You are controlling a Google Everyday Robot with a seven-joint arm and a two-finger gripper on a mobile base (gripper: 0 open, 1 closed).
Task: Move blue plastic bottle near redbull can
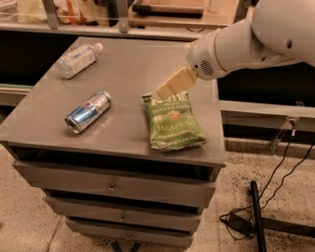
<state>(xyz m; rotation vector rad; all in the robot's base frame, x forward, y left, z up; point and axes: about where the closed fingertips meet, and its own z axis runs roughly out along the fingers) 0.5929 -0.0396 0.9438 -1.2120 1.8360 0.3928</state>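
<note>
The blue plastic bottle (77, 60) lies on its side at the far left corner of the grey cabinet top (128, 64), white cap pointing right. The redbull can (88, 111) lies on its side near the front left, well apart from the bottle. My gripper (173, 83) hangs on the white arm (246, 42) over the middle right of the top, just above the upper edge of a green chip bag. It is well to the right of both the bottle and the can and holds nothing that I can see.
A green jalapeño chip bag (171, 121) lies flat at the front right of the top. The cabinet has drawers (113, 187) below. A counter with clutter (162, 10) runs behind. Black cables (266, 206) lie on the floor at the right.
</note>
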